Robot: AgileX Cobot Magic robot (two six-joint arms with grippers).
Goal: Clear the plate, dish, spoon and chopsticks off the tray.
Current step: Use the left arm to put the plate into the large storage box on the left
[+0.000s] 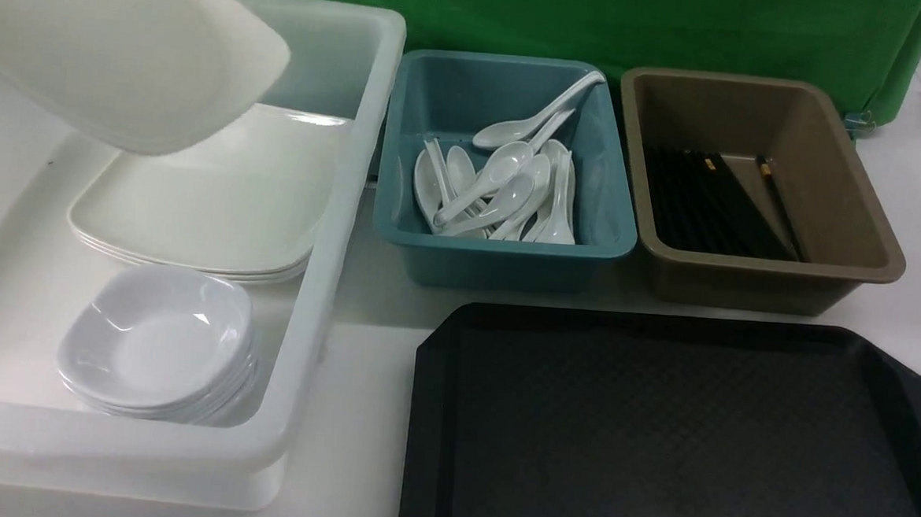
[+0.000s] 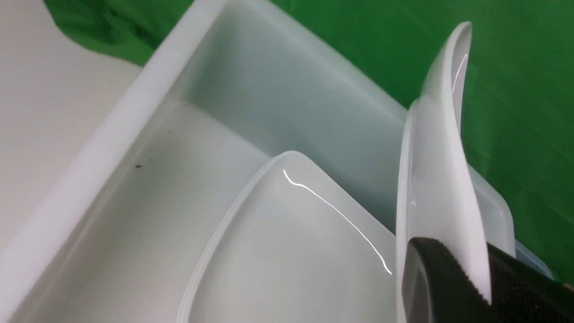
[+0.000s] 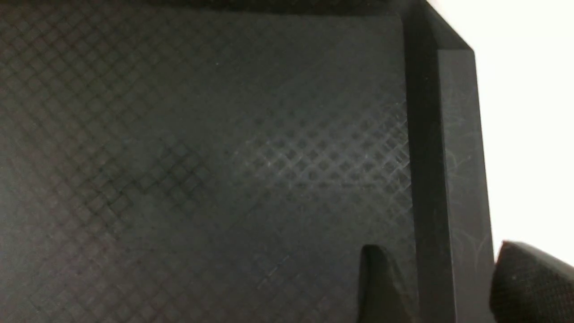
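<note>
The large white plate (image 1: pixel 125 44) hangs tilted at the upper left, above the white bin (image 1: pixel 355 166). In the left wrist view my left gripper (image 2: pixel 486 287) is shut on the rim of the plate (image 2: pixel 439 157), one black pad on each face. The black tray (image 1: pixel 657 426) at the front right has nothing on it. My right gripper (image 3: pixel 448 287) is open over the tray (image 3: pixel 202 157); whether it touches I cannot tell. Small dishes (image 1: pixel 157 337), spoons (image 1: pixel 504 174) and chopsticks (image 1: pixel 707 208) lie in the bins.
Inside the white bin, a stack of big plates (image 1: pixel 212 190) sits behind the stack of small dishes. The teal bin (image 1: pixel 507 273) holds the spoons and the brown bin (image 1: pixel 743 285) the chopsticks. A green cloth hangs behind the bins.
</note>
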